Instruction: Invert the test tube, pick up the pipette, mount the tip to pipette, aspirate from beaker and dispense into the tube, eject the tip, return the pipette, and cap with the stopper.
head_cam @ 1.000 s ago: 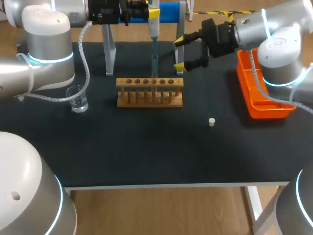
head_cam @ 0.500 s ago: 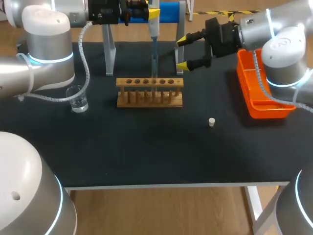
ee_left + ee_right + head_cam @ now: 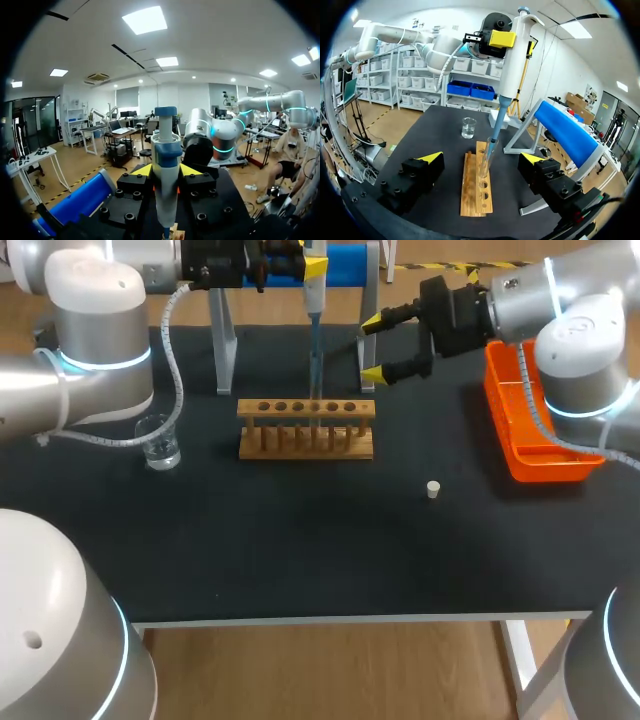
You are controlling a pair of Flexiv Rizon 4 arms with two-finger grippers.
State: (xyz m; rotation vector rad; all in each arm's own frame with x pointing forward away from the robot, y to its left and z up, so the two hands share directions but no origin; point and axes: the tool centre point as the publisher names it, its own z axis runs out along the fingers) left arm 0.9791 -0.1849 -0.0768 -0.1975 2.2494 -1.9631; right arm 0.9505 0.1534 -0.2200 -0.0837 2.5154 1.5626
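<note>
Desk [image 3: 300, 550] surface — matte black. Tube rack [image 3: 306, 430]: pale natural wood. Pipette [image 3: 314, 290]: white body with blue bands; its tip [image 3: 490, 150] translucent blue. Beaker [image 3: 158, 440]: clear glass. Stopper [image 3: 433, 489]: off-white. Bin [image 3: 550, 468]: bright orange. Cylinder [image 3: 345, 258] on the rear stand: bright blue. Left gripper [image 3: 166, 171] and right gripper [image 3: 369, 348] — black bodies, yellow-tipped jaws. Left arm [image 3: 95, 330] and right arm [image 3: 580, 330]: silver-grey with white joint caps and cyan light rings

Our white pipette [image 3: 313, 295] hangs upright, its tip [image 3: 315, 368] inside the tube [image 3: 315, 428] standing in the rack [image 3: 306, 430], clear beaker [image 3: 158, 442] left, small stopper [image 3: 433, 489] right.
</note>
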